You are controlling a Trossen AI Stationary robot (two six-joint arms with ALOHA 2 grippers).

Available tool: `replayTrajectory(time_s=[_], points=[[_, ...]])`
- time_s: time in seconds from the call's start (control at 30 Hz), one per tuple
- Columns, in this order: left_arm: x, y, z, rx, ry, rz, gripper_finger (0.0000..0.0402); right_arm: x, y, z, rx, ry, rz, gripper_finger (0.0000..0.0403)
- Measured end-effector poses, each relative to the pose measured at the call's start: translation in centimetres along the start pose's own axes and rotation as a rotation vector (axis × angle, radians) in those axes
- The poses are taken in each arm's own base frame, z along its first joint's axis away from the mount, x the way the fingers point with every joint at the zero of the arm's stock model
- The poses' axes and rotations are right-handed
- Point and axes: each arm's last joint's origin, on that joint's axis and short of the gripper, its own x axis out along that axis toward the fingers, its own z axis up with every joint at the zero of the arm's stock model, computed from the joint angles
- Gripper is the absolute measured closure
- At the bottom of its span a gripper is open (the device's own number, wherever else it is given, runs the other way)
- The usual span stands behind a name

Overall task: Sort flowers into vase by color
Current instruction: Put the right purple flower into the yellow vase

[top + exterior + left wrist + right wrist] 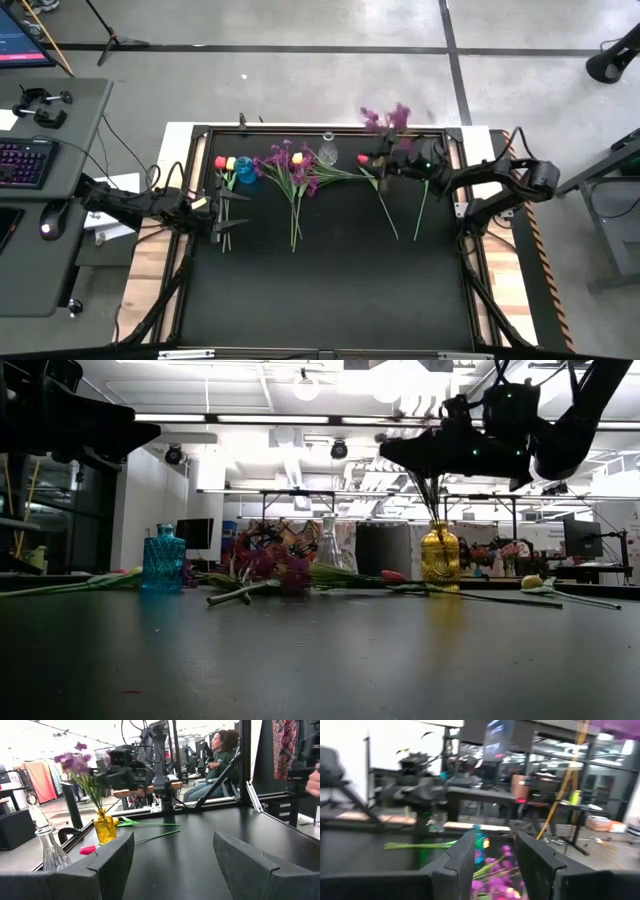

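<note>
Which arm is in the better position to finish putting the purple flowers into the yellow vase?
The right arm. Its claw hangs directly above the yellow vase, and the purple flowers have their stems in the vase neck. The left claw waits at the table's far left, near the blue vase.

The high view is looking straight down on the black table (330,280). The low view is sitting at tabletop level, facing the yellow vase (439,555) from well apart. The left wrist view is looking across toward that vase (104,827); the right wrist view is facing away from it, toward the blue vase (478,845).
</note>
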Motion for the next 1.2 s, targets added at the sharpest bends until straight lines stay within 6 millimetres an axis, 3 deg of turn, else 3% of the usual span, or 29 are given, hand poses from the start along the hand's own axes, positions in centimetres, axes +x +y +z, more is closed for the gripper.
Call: replayTrajectory(time_s=[0.53,0.9,1.03,1.2], points=[[0.0,0.0,0.0,0.0,0.0,0.0,0.014,0.9,2.9,0.5,-0.004,-0.012,0.041,0.0272],[0.0,0.0,0.0,0.0,0.0,0.0,0.014,1.6,6.3,0.9,0.147,-0.003,0.182,0.0272],[0.0,0.0,0.0,0.0,-0.001,0.0,0.014,3.3,8.5,1.4,0.155,0.127,0.217,0.0272],[0.0,0.0,0.0,0.0,0.0,0.0,0.014,7.2,10.5,2.5,-0.082,0.514,0.027,0.0272]])
